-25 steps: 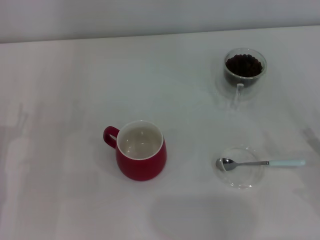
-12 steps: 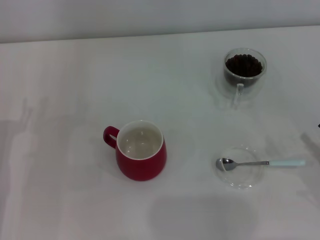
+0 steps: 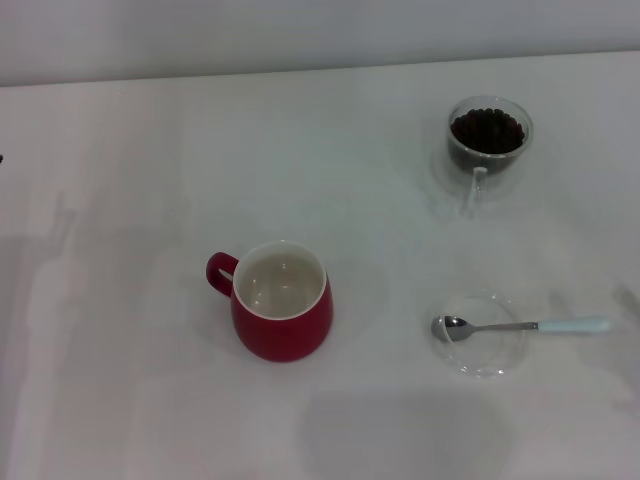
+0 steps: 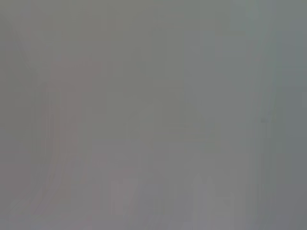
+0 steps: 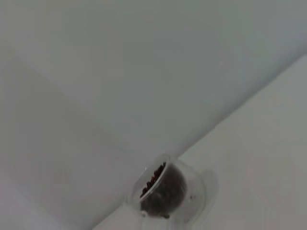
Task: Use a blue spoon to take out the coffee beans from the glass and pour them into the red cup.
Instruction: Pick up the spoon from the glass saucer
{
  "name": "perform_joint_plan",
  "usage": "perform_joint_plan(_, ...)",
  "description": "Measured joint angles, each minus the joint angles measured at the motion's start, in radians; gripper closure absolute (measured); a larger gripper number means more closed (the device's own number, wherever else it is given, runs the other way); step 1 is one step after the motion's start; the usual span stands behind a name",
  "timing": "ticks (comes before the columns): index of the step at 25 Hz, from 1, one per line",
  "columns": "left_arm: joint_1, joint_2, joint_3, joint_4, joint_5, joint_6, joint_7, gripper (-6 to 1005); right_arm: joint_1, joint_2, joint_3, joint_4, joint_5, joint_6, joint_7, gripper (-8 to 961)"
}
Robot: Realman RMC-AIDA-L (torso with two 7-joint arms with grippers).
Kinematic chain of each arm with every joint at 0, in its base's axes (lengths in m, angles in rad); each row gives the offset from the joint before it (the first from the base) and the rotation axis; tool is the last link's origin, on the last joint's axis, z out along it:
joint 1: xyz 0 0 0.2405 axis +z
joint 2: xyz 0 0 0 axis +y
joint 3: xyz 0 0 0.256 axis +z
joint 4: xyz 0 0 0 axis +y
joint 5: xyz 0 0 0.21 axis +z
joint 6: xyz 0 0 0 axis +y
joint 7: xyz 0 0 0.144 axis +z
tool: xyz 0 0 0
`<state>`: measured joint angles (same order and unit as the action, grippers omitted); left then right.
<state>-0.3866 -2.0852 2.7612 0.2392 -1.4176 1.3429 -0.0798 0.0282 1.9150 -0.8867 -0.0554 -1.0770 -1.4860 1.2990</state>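
Note:
The red cup (image 3: 283,314) stands upright left of the table's middle, its white inside showing, handle to the left. The glass (image 3: 489,138) stands at the back right, with coffee beans (image 3: 487,129) inside; it also shows in the right wrist view (image 5: 165,192), beans (image 5: 154,179) visible. The blue spoon (image 3: 521,326) lies across a flat clear saucer (image 3: 478,334) at the front right, bowl on the saucer, pale handle pointing right. Neither gripper shows in any view. The left wrist view shows only a plain grey surface.
The white table (image 3: 140,180) ends at a pale wall along the back. Faint arm shadows lie at the far left and far right edges of the table.
The cups, saucer and spoon have not moved. The faint shadows at the left and right edges of the table have shifted slightly.

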Motion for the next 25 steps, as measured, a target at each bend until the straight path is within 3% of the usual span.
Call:
perform_joint_plan(6,-0.002,-0.001,0.002,0.001,0.031,0.0,0.0,112,-0.015,-0.003,-0.008,0.0,-0.056,-0.019,0.038,106)
perform_joint_plan(25,-0.013,0.0,-0.001,-0.005,0.034,0.004,0.0,111,-0.016,0.038,-0.031,0.001,-0.098,-0.02,0.047,130)
